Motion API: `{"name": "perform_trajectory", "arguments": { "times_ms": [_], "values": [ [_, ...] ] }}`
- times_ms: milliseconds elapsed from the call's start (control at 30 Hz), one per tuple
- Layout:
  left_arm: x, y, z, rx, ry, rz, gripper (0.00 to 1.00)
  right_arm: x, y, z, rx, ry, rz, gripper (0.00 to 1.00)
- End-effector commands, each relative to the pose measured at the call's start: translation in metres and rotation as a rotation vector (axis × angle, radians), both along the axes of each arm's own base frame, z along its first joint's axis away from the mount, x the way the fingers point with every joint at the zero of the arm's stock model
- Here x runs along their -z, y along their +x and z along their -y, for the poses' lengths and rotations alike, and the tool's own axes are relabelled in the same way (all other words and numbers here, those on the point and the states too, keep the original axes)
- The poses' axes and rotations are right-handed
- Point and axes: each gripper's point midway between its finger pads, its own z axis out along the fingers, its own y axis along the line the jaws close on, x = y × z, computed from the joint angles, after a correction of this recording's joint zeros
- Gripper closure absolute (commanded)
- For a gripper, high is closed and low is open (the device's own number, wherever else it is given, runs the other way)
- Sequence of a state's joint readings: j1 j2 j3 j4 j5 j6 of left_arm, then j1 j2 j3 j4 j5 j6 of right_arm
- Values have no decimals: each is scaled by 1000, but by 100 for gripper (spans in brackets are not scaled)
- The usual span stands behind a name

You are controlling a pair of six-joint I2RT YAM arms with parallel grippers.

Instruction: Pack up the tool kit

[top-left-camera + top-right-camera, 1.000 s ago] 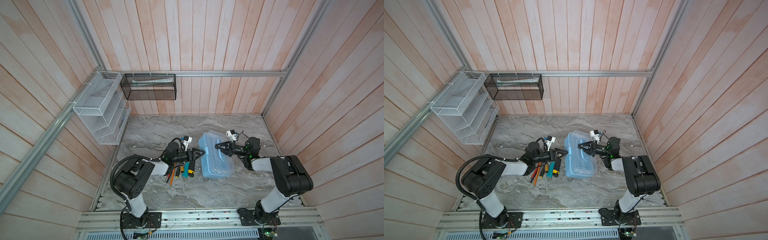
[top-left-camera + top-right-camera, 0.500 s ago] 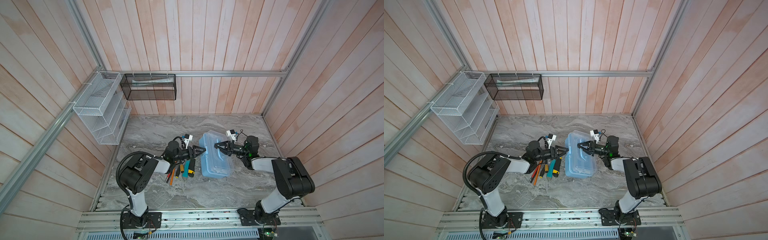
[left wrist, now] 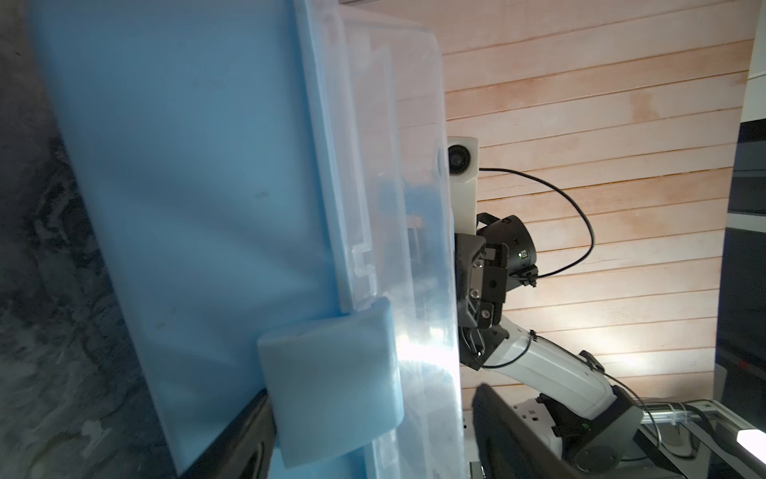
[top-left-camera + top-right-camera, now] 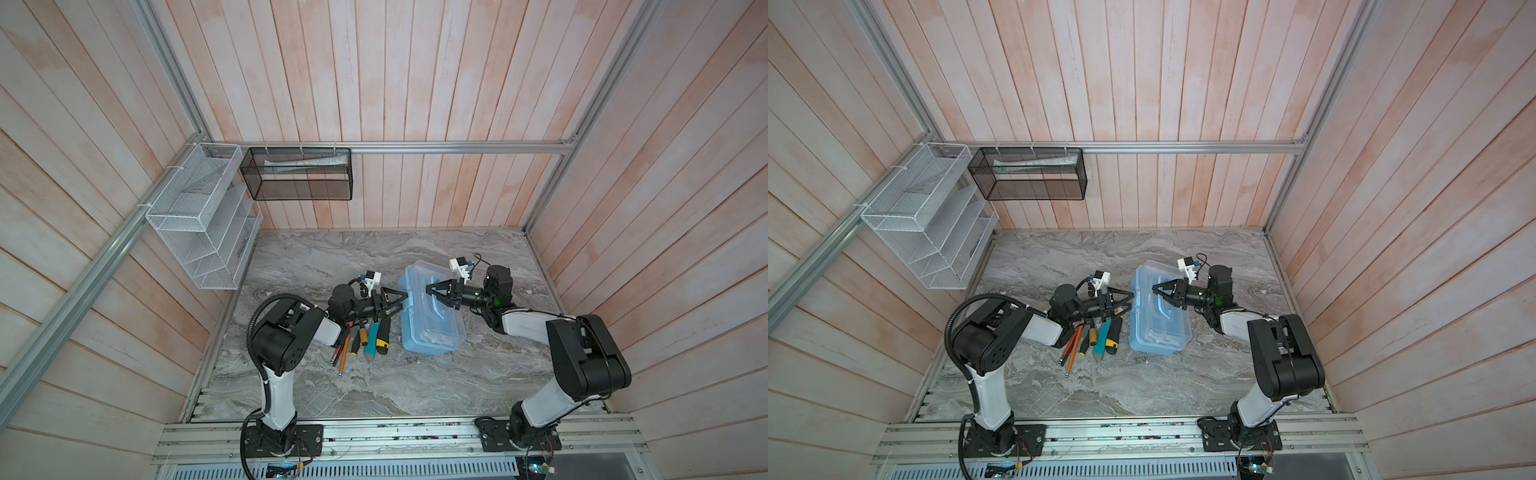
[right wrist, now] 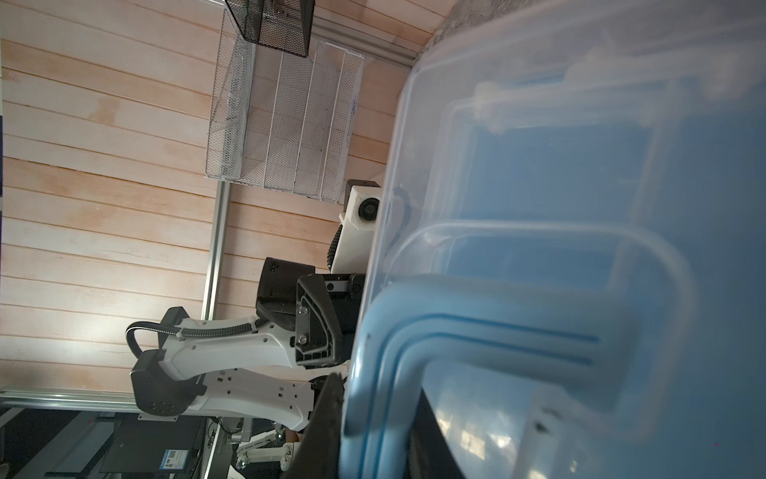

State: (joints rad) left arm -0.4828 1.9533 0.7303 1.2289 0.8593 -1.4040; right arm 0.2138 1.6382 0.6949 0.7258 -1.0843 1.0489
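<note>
In both top views your tool kit (image 4: 432,328) (image 4: 1158,328) sits lid shut mid-table (image 4: 374,395). Several loose tools (image 4: 361,345) lie just left of it, with open marble in front and behind. Left gripper (image 4: 402,301) is spread wide at the latch edge. Right gripper (image 4: 429,289) is clamped on the handle (image 4: 436,309).

Left wrist: one latch (image 3: 331,373) sits between the spread fingers (image 3: 232,439).

Right wrist: the handle (image 5: 497,331) is pinched. You can't read the contents.

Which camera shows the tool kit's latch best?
Left wrist view: the latch is large and close up. Both top views show only a tiny tab on the tool kit; the right wrist view misses it.
</note>
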Motion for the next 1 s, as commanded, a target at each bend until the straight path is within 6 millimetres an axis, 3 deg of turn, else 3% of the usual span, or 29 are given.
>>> {"name": "perform_trajectory", "arguments": {
  "times_ms": [0, 233, 333, 533, 700, 867, 967],
  "values": [
    [-87, -18, -3, 68, -195, 301, 24, 103, 2, 18, 109, -281, -28, 100],
    [-94, -16, -15, 42, -205, 305, 25, 117, 5, 23, 133, -337, -61, 100],
    [-88, -14, -16, 33, -167, 305, 25, 113, 8, 25, 144, -339, -53, 100],
    [-50, 6, -21, -79, 127, 303, 22, 95, 16, 33, 166, -432, -6, 100],
    [-47, 16, -34, -159, 315, 365, 20, 76, 24, 46, 176, -571, 33, 100],
    [-46, 18, -38, -172, 354, 374, 19, 64, 25, 49, 158, -655, 51, 100],
    [-46, 19, -35, -170, 345, 370, 19, 42, 21, 36, 124, -548, 114, 100]
  ]
}}
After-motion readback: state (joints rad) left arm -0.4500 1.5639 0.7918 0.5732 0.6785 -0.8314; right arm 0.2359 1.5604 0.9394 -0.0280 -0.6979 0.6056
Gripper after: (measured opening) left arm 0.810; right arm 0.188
